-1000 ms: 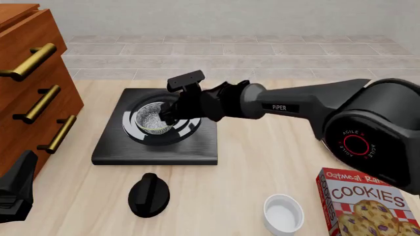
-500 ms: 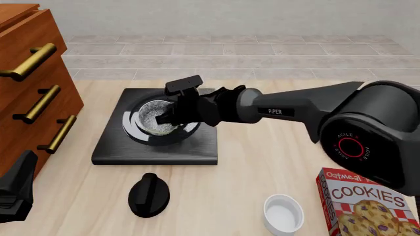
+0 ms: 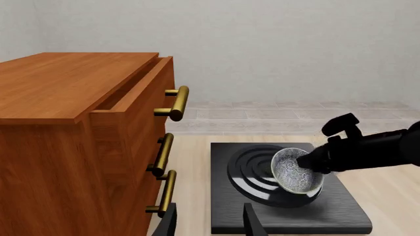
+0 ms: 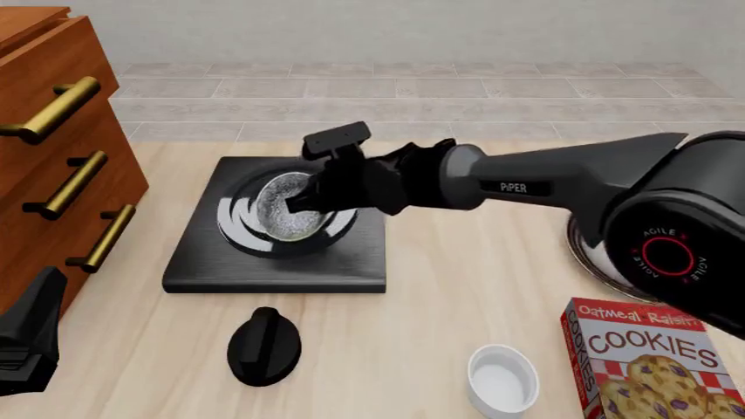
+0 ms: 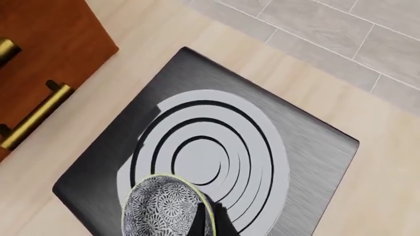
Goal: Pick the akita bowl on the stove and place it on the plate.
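The akita bowl [image 4: 284, 208] hangs tilted just above the stove [image 4: 198, 262], its speckled inside facing left. My right gripper [image 4: 314, 197] is shut on the bowl's right rim. The right wrist view shows the patterned bowl [image 5: 161, 209] pinched by that gripper [image 5: 208, 222] over the burner rings of the stove [image 5: 315, 152]. From the left wrist view, the bowl [image 3: 295, 171] is off the stove [image 3: 341, 209]. My left gripper [image 3: 210, 223] is open and empty, low at the near left [image 4: 30, 336]. Only a sliver of the plate [image 4: 584, 258] shows behind the right arm.
A wooden drawer cabinet [image 4: 58, 148] with brass handles stands at the left. Near the front edge lie a black oval knob [image 4: 264, 346], a white ramekin [image 4: 503, 381] and a cookie box [image 4: 652, 362].
The right gripper has raised the bowl off the burner rings and tipped it, moving slightly up and right. The left arm has not moved.
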